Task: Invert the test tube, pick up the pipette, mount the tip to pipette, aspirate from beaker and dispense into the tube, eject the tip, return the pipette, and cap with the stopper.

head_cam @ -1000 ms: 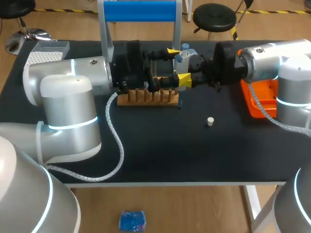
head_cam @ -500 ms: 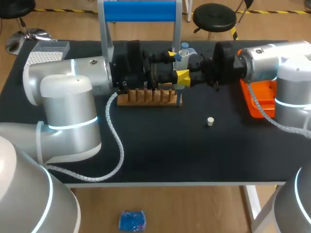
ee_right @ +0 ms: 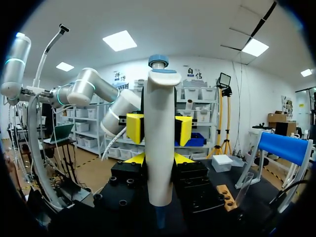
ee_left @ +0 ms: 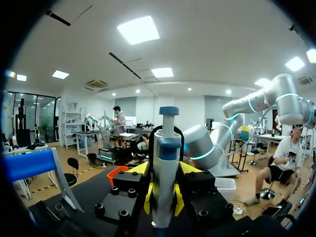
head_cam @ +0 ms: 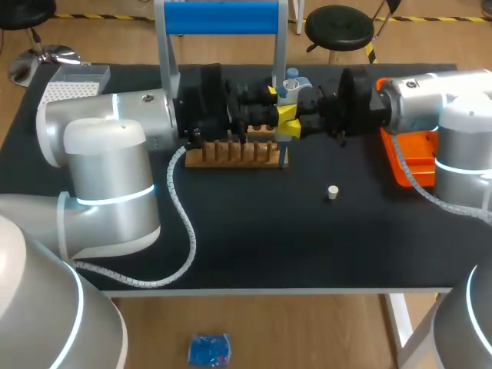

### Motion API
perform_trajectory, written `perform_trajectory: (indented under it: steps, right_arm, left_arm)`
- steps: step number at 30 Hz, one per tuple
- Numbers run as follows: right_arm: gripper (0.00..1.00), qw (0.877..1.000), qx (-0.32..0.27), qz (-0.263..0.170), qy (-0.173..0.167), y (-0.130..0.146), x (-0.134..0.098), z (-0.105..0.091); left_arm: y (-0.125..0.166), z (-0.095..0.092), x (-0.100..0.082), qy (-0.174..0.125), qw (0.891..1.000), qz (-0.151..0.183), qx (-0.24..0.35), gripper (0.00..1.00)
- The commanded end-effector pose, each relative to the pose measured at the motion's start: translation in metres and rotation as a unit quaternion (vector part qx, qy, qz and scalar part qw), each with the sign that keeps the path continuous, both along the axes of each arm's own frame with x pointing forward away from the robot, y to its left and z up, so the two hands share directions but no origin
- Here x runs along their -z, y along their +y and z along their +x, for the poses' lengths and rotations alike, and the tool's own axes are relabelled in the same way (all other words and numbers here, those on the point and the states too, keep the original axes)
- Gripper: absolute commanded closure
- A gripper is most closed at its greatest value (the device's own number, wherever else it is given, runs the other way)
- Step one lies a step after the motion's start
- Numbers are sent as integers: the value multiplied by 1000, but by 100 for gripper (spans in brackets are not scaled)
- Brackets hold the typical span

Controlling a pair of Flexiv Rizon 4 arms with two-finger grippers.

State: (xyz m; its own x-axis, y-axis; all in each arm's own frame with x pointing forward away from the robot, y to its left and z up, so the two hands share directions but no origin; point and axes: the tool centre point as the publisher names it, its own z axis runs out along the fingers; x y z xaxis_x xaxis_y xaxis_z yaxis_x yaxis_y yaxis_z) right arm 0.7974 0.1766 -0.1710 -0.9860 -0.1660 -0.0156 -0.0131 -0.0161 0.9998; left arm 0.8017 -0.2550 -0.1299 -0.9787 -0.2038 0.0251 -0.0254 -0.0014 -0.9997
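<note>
The white pipette (head_cam: 290,86) with a blue top is held upright in the air, with both arms meeting at it. My left gripper (head_cam: 280,106) comes in from the left, and in the left wrist view its gripper (ee_left: 163,197) has both yellow tips pressed against the pipette (ee_left: 165,173). My right gripper (head_cam: 305,109) holds the same pipette (ee_right: 159,138) from the other side, and that gripper (ee_right: 158,160) is shut on the body. The small white stopper (head_cam: 333,192) lies on the mat in front of the right arm.
A blue-topped stand (head_cam: 223,17) rises behind the rack. A white tip box (head_cam: 73,84) sits at the far left and an orange tray (head_cam: 407,157) at the right, under my right arm. The mat's front half holds only the stopper.
My left gripper's yellow fingers, wide apart a second ago, have come together onto the pipette. The right arm and the pipette have hardly shifted.
</note>
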Motion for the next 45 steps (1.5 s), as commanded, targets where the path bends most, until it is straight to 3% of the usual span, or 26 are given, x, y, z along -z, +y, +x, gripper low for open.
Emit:
perform_trajectory:
  steps: [1, 8, 9, 10, 11, 20, 29, 37, 45]
  right_arm:
    - [100, 1000, 2, 0, 0, -1, 0, -3]
    - [100, 1000, 5, -1, 0, -2, 1, -2]
    - [63, 1000, 6, -1, 0, -2, 0, -2]
    - [3, 1000, 6, -1, 0, -3, 0, -2]
    - [0, 1000, 8, -1, 0, -3, 0, -2]
    - [0, 1000, 7, -4, 1, -15, -5, -1]
    - [0, 1000, 7, -9, -14, -63, -15, 13]
    - [0, 997, 68, -43, -6, -102, -8, 74]
    - [0, 988, 132, -86, -1, -89, -4, 150]
  left_arm:
    - [-2, -1, 1, -1, 1000, -1, -3, 100]
    - [-2, -1, 1, -1, 1000, -1, -3, 100]
    - [-2, -1, 1, -1, 1000, -1, -3, 100]
    - [-2, -1, 1, -1, 1000, -1, -3, 100]
    - [-2, -1, 1, -1, 1000, -1, -3, 100]
    - [-2, -1, 1, -1, 1000, -1, -3, 100]
    - [-2, -1, 1, -1, 1000, -1, -3, 100]
    - [-2, -1, 1, -1, 1000, -1, -3, 100]
    - [-2, -1, 1, -1, 1000, -1, -3, 100]
